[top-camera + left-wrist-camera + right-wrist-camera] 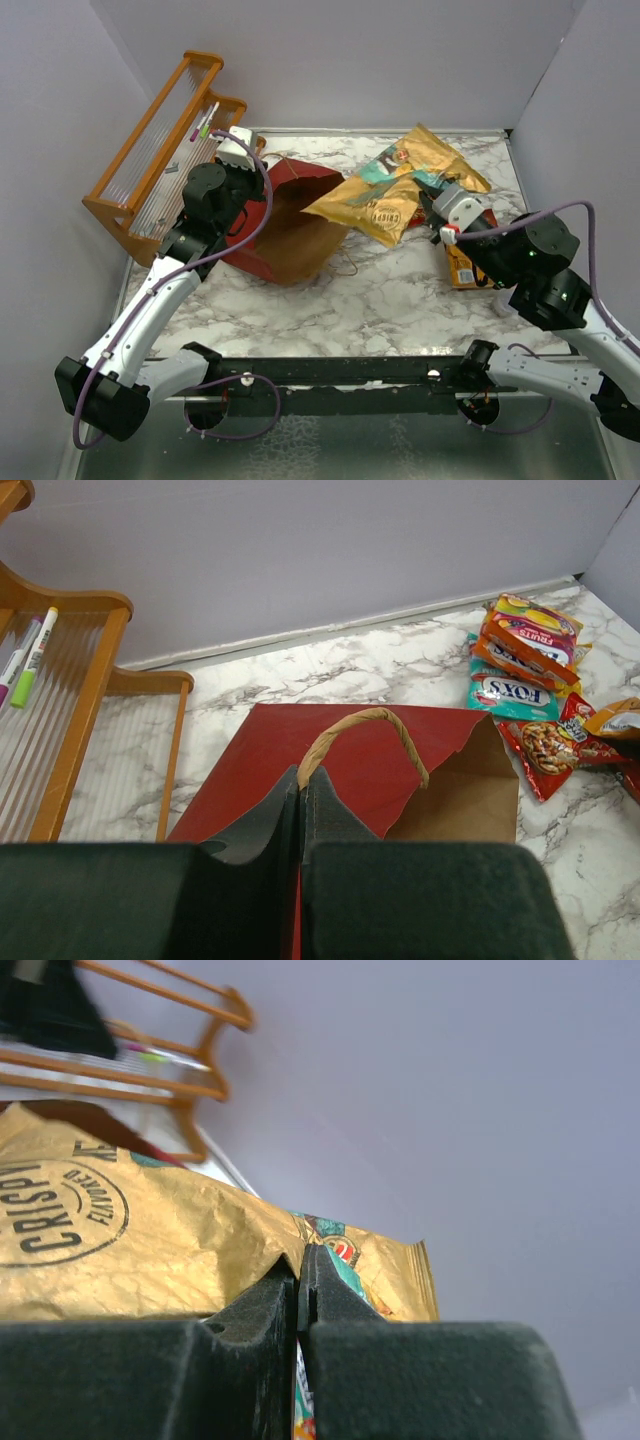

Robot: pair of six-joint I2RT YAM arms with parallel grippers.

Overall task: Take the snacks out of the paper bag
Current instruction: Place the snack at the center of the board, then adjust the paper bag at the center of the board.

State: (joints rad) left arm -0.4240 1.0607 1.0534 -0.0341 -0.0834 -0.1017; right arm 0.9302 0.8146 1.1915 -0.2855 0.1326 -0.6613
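The red paper bag lies on its side, its brown inside open toward the right. My left gripper is shut on the bag's twisted paper handle at the bag's upper left edge; the jaws meet on the handle in the left wrist view. My right gripper is shut on the edge of a tan-gold bag, held beside the bag's mouth; the pinch shows in the right wrist view. A teal packet, red-yellow packets and a red packet lie on the table to the right.
An orange slatted rack with pink and green markers stands at the back left. An orange packet lies under my right arm. Grey walls close the back and sides.
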